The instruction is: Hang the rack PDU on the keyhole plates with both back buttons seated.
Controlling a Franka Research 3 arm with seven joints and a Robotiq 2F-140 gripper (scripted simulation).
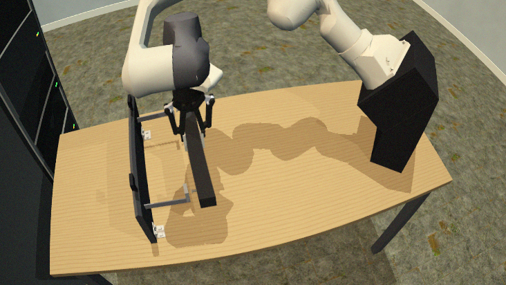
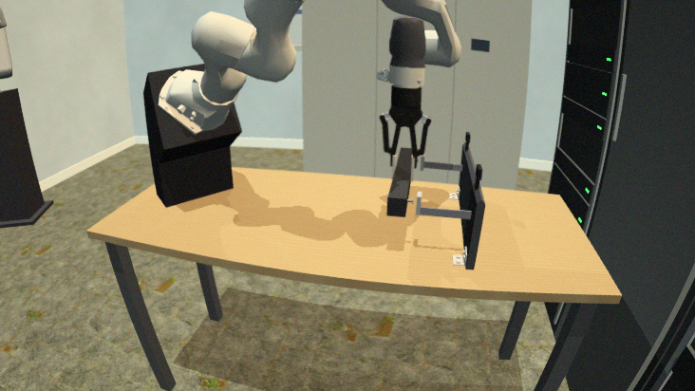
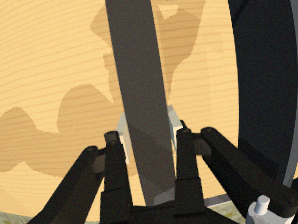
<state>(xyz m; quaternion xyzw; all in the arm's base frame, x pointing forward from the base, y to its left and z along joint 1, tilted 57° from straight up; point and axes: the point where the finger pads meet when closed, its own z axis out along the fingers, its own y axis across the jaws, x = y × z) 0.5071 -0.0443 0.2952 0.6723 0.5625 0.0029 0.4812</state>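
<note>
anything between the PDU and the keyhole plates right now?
Nothing visible. The gripper holds the PDU at its far end, alongside the keyhole plate on its gray arm; only open air separates them. The other plate is in view beside the PDU's near end.

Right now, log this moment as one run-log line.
gripper: shut on rack PDU | PDU: airborne beside keyhole plates | button seating: cannot tell
</note>
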